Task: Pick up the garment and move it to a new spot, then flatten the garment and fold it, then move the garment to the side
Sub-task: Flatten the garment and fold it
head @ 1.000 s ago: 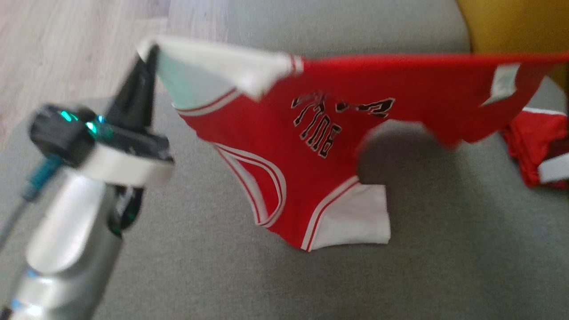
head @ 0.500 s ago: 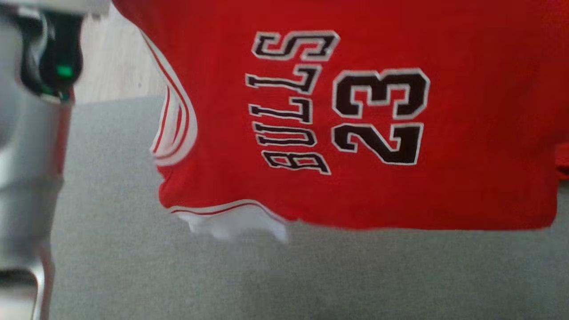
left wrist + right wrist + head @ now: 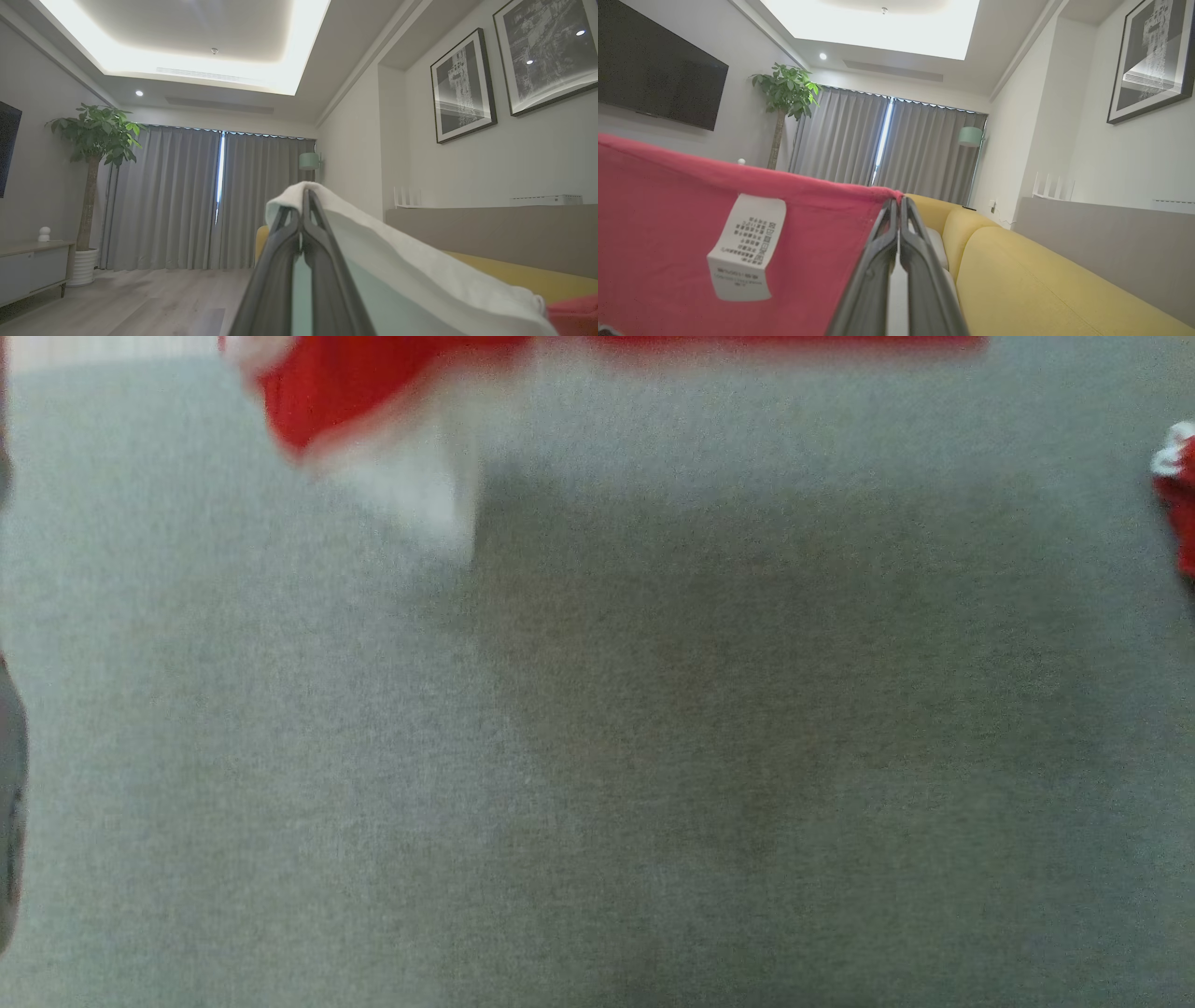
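Head view: a blurred red-and-white jersey (image 3: 345,392) hangs at the top edge above a grey fabric surface (image 3: 653,756). Another red garment (image 3: 1178,504) lies at the far right.

Left wrist view: the left gripper (image 3: 304,198), fingers pressed together, pinches the jersey's white edge.

Right wrist view: the right gripper (image 3: 899,205) pinches its red edge near a white care label (image 3: 747,247), with a yellow sofa (image 3: 1041,280) alongside.
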Available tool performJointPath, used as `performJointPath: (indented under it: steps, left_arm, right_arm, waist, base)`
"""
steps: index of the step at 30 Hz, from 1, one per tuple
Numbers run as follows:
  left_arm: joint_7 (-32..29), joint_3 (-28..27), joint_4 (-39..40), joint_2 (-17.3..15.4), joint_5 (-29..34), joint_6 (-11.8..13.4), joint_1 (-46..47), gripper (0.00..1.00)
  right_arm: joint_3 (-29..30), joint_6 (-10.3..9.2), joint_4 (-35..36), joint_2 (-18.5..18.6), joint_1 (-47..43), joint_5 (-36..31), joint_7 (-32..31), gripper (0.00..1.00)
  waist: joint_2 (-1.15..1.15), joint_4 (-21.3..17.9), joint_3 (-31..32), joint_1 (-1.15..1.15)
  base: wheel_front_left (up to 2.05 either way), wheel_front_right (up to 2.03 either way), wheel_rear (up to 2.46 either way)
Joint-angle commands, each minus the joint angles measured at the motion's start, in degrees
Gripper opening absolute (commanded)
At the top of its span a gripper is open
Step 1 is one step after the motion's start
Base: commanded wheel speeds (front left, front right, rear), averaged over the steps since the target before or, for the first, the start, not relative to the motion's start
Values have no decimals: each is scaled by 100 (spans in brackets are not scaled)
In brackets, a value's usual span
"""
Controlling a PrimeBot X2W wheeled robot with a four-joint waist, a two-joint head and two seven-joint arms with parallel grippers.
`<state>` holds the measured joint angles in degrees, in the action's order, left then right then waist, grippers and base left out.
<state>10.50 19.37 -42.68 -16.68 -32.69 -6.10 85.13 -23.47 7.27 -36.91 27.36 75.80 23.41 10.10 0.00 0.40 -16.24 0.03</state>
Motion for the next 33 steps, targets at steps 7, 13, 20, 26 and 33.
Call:
performJointPath:
  steps: [7, 13, 20, 26, 33]
  left_arm:
    - [287, 28, -171, 32, -240, -121, 156, 0]
    - [303, 610, 170, 42, -842, -136, -1114, 0]
    - [369, 1190, 1171, -323, -1518, -137, -3006, 0]
    - [434, 1197, 2179, -782, -1502, 17, -4872, 0]
    - [446, 1196, 3278, -1022, -1591, 452, -7103, 0]
  right_arm:
    - [-353, 22, -534, 141, 205, 83, 354, 0]
    - [-605, 22, -982, 324, -302, 298, 461, 0]
    - [-617, 22, -1003, 540, -1425, 667, 487, 0]
    - [-104, 22, -305, 634, -2963, 916, 488, 0]
    - [223, 22, 513, 685, -4794, 894, 489, 0]
  waist:
    - [0, 302, -486, -3]
    - [0, 459, -596, -3]
    - [0, 482, -339, -3]
    - [0, 328, 105, -3]
    - [0, 188, 622, -3]
  base:
    - [0, 0, 0]
    - [0, 0, 0]
    - [0, 0, 0]
    - [0, 0, 0]
    - [0, 0, 0]
